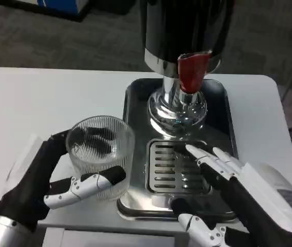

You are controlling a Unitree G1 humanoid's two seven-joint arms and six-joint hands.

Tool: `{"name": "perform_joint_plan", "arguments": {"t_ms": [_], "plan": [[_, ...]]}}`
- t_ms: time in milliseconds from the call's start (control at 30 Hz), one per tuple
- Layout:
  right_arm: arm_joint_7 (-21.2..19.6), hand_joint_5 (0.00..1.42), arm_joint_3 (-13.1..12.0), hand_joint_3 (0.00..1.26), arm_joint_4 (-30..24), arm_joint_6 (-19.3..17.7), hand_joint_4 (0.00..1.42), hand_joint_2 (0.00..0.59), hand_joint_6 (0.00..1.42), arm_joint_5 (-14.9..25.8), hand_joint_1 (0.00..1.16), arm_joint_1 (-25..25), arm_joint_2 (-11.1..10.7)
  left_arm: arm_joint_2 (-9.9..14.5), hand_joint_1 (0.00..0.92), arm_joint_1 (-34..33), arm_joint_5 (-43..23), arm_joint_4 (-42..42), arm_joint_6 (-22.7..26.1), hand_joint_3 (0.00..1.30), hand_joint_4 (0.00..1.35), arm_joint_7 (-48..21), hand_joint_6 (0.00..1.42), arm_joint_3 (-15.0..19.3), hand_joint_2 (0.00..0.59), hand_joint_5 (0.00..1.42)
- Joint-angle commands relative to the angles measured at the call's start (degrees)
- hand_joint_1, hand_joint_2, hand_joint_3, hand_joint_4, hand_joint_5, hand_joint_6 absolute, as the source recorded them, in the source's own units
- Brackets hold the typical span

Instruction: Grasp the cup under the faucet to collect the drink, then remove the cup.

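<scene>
While my left hand wraps around the ribbed glass cup, its thumb lies across the near side of the glass and the other fingers curl behind it. I hold the cup upright at the left edge of the steel tray, over the white desk, to the left of the slotted drip grate and not beneath the faucet. I cannot tell whether the cup's base rests on the tray's rim. My right hand hovers with fingers stretched out and apart, holding nothing, their tips over the grate's right part. Behind the grate rises the dispenser, dark above a chrome base, with its red tap lever facing me.
</scene>
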Motion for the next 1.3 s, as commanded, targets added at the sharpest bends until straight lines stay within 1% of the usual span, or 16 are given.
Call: {"name": "perform_joint_plan", "arguments": {"t_ms": [33,433,567,600,733,867,1067,1200,1300], "plan": [[-0.29,0.03,-0.74,0.09,-1.07,0.47,0.09,0.429,0.00,-0.17,0.25,0.42,0.12,0.00,0.357,-2.18,0.75,2.17,-2.90,0.65,0.63,1.18,0.11,-1.40,0.184,0.55],[-0.63,0.03,-1.47,0.09,-1.10,1.32,0.08,0.421,0.00,-0.22,0.25,0.12,0.55,-0.21,0.352,-6.71,4.29,9.36,-4.90,0.65,0.63,4.79,0.11,-3.37,0.179,0.55],[-0.60,0.03,-1.27,0.09,-1.13,1.18,0.08,0.420,0.00,-0.14,0.25,0.41,0.51,-0.02,0.344,-9.28,6.34,12.38,-5.96,0.65,0.63,6.38,0.11,-4.91,0.177,0.55],[-0.61,0.03,-1.19,0.09,-1.11,1.18,0.08,0.420,0.00,-0.16,0.25,0.45,0.54,-0.08,0.327,-9.80,6.64,13.03,-6.25,0.65,0.63,6.75,0.11,-5.19,0.178,0.55],[-0.52,0.03,-0.82,0.09,-1.08,1.10,0.08,0.420,0.00,-0.25,0.25,0.54,0.54,-1.01,0.319,-12.21,8.18,16.81,-7.31,0.65,0.63,8.52,0.11,-6.84,0.180,0.54],[-0.51,0.03,-1.12,0.09,-1.37,1.22,0.08,0.420,0.00,-0.23,0.25,0.66,0.48,-1.52,0.309,-13.50,9.84,19.39,-8.21,0.66,0.63,10.51,0.11,-8.50,0.186,0.54],[-0.26,0.03,-1.65,0.09,-2.01,1.45,0.08,0.420,0.00,0.08,0.25,1.25,0.45,-1.33,0.296,-15.71,12.13,22.95,-8.67,0.66,0.64,12.24,0.11,-10.67,0.190,0.54],[-0.23,0.03,-1.49,0.09,-2.18,1.57,0.08,0.420,0.00,0.09,0.25,1.44,0.56,-0.64,0.291,-17.06,14.36,24.06,-8.08,0.66,0.64,13.29,0.11,-12.10,0.190,0.54],[-0.25,0.03,-1.38,0.09,-2.15,1.67,0.08,0.420,0.00,0.12,0.25,1.33,0.63,-0.96,0.289,-17.83,15.05,25.20,-7.94,0.66,0.63,13.96,0.11,-12.71,0.191,0.54]]}}
